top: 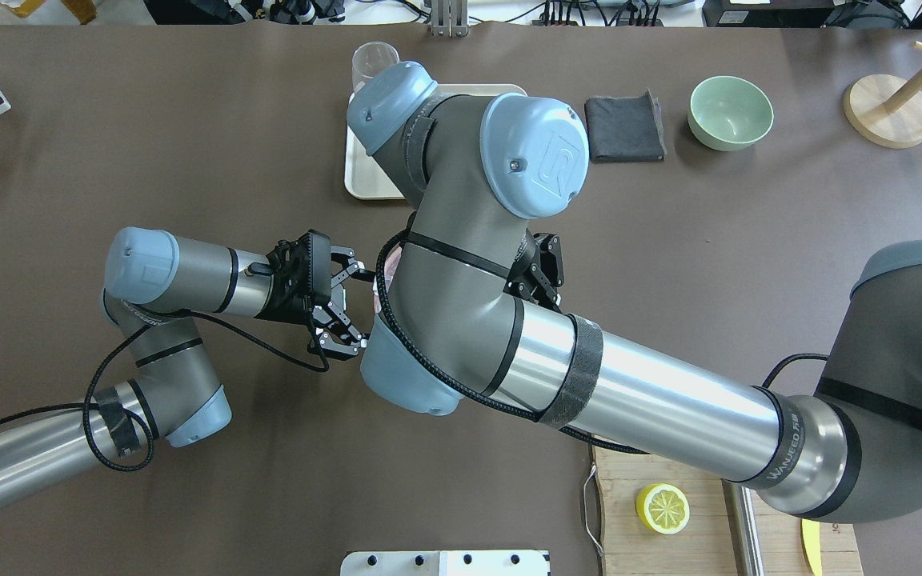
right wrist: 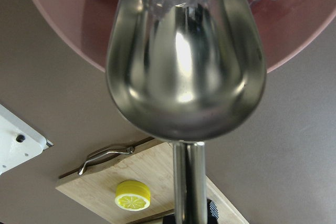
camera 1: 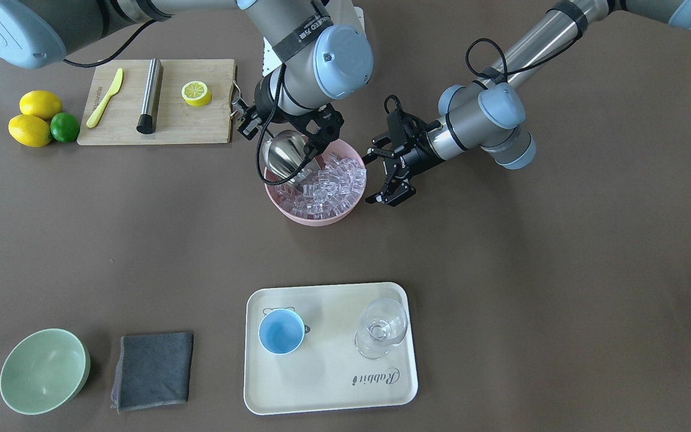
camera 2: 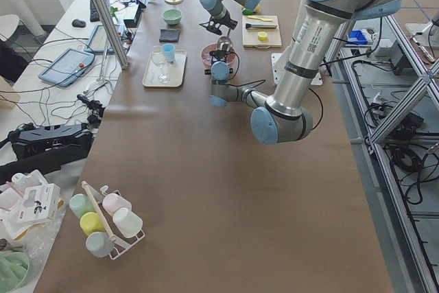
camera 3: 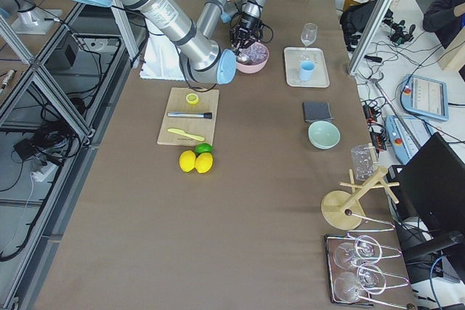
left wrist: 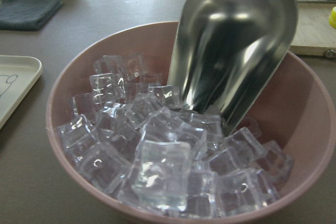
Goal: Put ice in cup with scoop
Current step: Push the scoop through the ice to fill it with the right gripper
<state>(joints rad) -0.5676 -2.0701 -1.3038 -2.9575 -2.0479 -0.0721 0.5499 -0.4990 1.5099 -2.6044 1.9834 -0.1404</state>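
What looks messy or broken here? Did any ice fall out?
Nothing stands out. All the ice sits inside the pink bowl, with none on the table around it. The scoop tips down into the pile. The cup and the glass stand upright on the tray.

Your right arm is stretching in over the middle, wrist tipping down, and the right gripper (camera 1: 317,133) is clamping the scoop (camera 1: 285,155) by its handle. Your left arm is lying low with the elbow bent. The left gripper (camera 1: 388,193) is hovering beside it, jaws spread wide, gripping nothing.
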